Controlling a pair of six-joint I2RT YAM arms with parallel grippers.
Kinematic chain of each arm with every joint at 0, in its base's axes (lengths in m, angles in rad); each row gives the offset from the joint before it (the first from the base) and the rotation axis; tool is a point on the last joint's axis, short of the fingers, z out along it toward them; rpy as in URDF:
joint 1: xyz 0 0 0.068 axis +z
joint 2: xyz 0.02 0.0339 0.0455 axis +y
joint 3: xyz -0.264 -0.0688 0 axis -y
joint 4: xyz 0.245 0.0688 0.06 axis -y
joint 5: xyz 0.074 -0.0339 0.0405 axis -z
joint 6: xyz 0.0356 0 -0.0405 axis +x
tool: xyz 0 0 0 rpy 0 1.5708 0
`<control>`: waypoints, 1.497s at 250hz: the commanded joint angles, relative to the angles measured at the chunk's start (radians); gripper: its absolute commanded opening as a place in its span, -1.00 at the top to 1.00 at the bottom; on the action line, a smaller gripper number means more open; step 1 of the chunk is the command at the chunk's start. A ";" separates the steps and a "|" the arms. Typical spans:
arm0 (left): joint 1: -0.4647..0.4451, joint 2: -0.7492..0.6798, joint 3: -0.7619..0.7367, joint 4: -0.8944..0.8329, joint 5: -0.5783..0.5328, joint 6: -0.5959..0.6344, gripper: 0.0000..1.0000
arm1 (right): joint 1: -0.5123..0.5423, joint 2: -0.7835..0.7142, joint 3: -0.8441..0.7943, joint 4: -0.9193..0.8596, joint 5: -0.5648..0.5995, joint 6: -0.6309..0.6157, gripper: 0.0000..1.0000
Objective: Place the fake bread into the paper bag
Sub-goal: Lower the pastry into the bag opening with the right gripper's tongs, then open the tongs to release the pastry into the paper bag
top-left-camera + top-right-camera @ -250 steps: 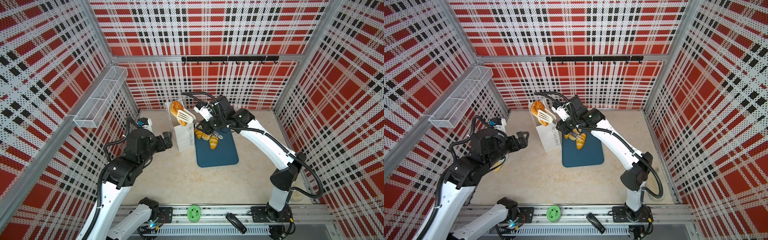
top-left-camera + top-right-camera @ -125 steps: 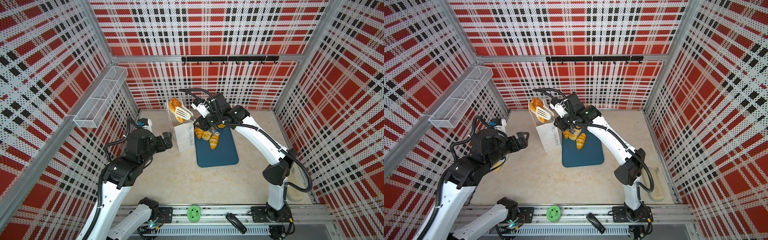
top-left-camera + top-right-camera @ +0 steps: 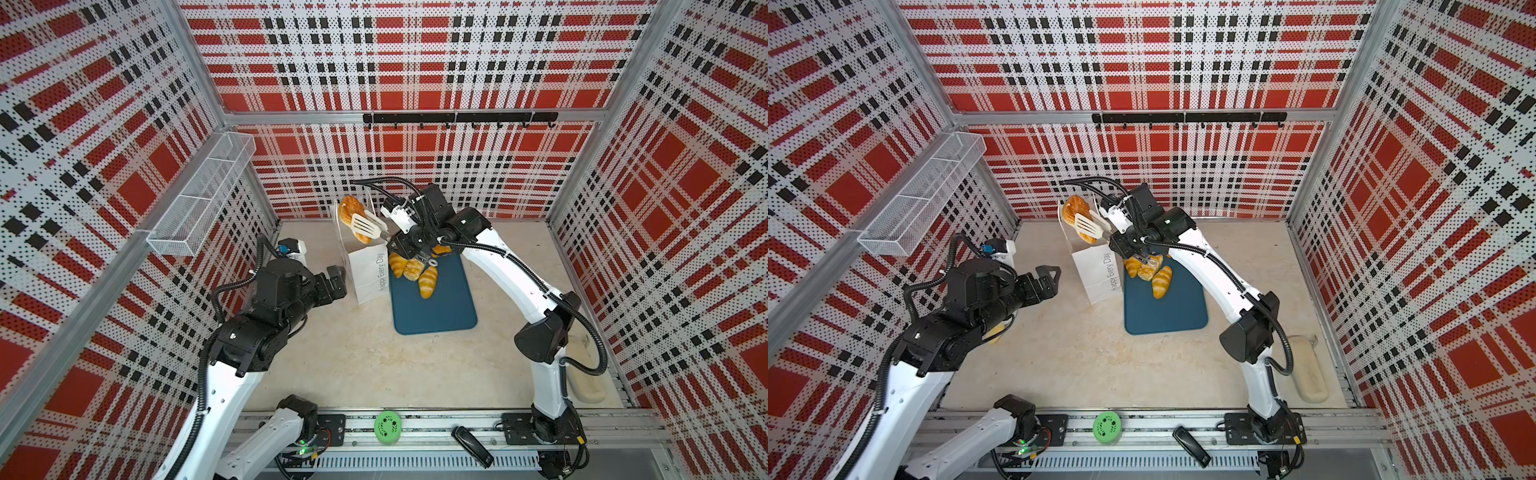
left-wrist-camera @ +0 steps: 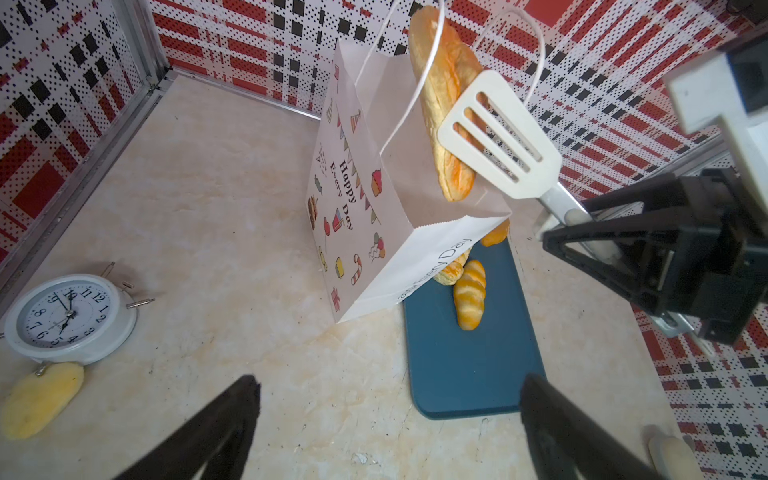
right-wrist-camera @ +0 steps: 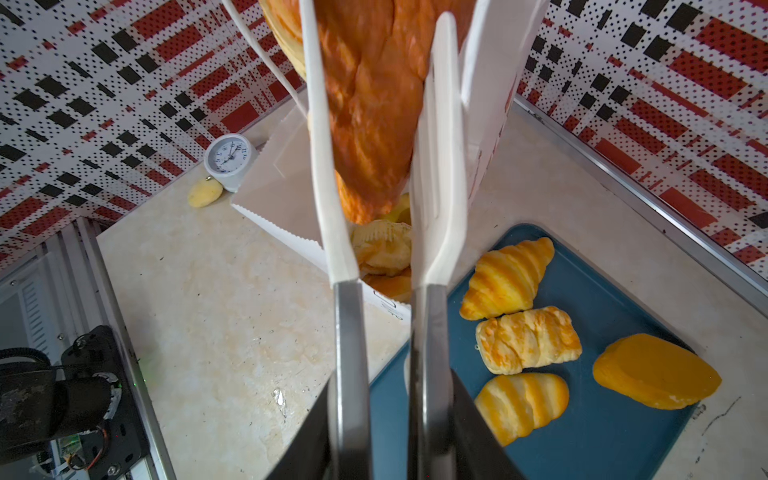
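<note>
The white paper bag [image 3: 368, 270] [image 3: 1096, 274] [image 4: 365, 249] stands open beside the teal tray. My right gripper [image 3: 411, 245] [image 5: 390, 395] is shut on the metal arms of white tongs [image 3: 365, 224] [image 4: 498, 137] [image 5: 324, 166]. The tongs clamp a long golden fake bread [image 3: 348, 210] [image 3: 1073, 210] [image 4: 440, 83] [image 5: 370, 104] upright, its lower end at the bag's mouth. More bread [image 5: 382, 245] lies inside the bag. A croissant [image 5: 507, 278], two striped loaves [image 5: 528, 338] [image 5: 519, 403] and an orange piece [image 5: 656, 372] lie on the tray. My left gripper [image 3: 336, 278] [image 4: 388, 386] is open, left of the bag.
The dark teal tray [image 3: 436, 311] [image 4: 469, 374] lies right of the bag. A white alarm clock [image 4: 68, 318] and a pale yellow lump [image 4: 39, 399] sit near the left wall. A wire basket [image 3: 199, 199] hangs on that wall. A beige object [image 3: 586, 382] lies at the right wall.
The right gripper has carried the tongs and the clamped bread a little left and back, over the bag's mouth. The left arm has not moved.
</note>
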 commanded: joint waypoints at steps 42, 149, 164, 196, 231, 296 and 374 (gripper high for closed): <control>-0.044 0.003 -0.022 0.019 -0.020 -0.023 -0.99 | -0.003 0.003 0.033 0.026 0.041 -0.036 0.07; -0.071 0.002 -0.020 0.023 -0.047 -0.026 -0.99 | -0.003 -0.020 0.013 0.020 0.068 -0.046 -0.24; -0.071 -0.003 -0.020 0.023 -0.049 -0.025 -0.99 | -0.003 -0.024 0.012 0.018 0.068 -0.046 -0.25; -0.079 -0.007 -0.020 0.022 -0.053 -0.028 -0.99 | -0.004 -0.041 0.014 0.016 0.065 -0.044 -0.26; -0.093 -0.006 -0.019 0.022 -0.067 -0.031 -0.99 | 0.000 -0.067 0.012 0.011 0.057 -0.043 -0.26; -0.152 -0.012 -0.021 0.023 -0.120 -0.053 -0.99 | 0.001 -0.158 -0.052 0.002 0.079 -0.046 -0.24; -0.281 -0.013 -0.063 0.031 -0.228 -0.100 -0.99 | -0.037 -0.332 -0.322 0.050 0.147 -0.032 -0.24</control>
